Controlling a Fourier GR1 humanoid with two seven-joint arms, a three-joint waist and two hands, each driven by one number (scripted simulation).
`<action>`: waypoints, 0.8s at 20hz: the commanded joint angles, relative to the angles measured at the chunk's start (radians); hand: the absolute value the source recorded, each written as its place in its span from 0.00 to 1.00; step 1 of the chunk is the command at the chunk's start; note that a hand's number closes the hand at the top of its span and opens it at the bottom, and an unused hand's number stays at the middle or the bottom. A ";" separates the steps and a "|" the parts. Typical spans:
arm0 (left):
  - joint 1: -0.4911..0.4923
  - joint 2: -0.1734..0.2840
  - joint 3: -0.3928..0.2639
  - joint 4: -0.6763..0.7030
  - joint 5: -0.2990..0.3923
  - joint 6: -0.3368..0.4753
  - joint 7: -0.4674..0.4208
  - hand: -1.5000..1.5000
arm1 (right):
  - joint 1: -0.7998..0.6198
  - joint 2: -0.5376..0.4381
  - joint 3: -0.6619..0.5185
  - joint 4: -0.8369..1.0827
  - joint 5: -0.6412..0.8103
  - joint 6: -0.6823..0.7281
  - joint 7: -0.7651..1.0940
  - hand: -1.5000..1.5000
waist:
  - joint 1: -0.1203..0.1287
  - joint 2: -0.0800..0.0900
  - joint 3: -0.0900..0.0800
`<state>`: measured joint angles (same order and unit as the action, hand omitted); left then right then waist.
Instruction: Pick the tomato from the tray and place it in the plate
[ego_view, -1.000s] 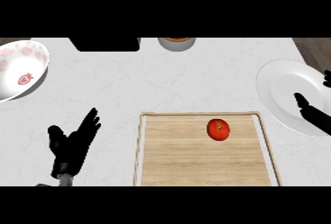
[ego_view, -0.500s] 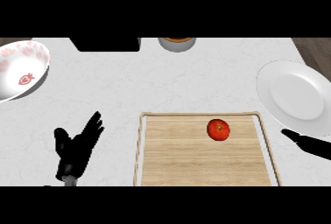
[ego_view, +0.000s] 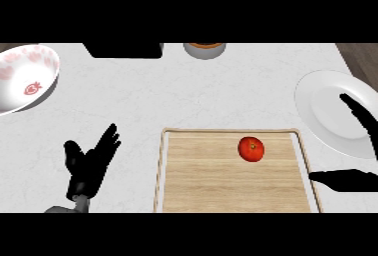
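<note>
Single head view, steeply down onto counter

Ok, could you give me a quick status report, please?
Both hands open: left hand resting left of tray, right hand by plate. Tomato on tray, untouched. Nothing between.

A tomato lies on the wooden tray, with the white plate just beside.

Matte black left hand on a grey forearm stub, lower left; black right hand at right edge.
</note>
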<state>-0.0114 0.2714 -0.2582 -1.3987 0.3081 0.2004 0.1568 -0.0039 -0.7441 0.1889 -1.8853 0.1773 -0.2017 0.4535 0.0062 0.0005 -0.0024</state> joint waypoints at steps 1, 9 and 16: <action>-0.045 0.024 0.040 0.035 0.019 -0.044 0.018 0.50 | -0.104 0.046 0.136 -0.061 0.120 0.037 0.260 0.00 | 0.005 0.001 0.000; 0.005 -0.040 0.039 0.004 -0.032 -0.020 0.009 0.50 | -0.180 0.234 0.237 0.012 0.319 0.112 0.384 0.00 | -0.004 -0.001 0.002; -0.008 -0.025 0.080 -0.002 -0.040 -0.069 0.046 0.50 | -0.205 0.344 0.200 0.153 0.285 0.208 0.341 0.00 | -0.004 0.000 0.002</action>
<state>-0.0165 0.2363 -0.2081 -1.4069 0.2631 0.1693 0.1929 -0.2243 -0.4356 0.4140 -1.7730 0.4816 -0.0441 0.8303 0.0045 -0.0001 -0.0003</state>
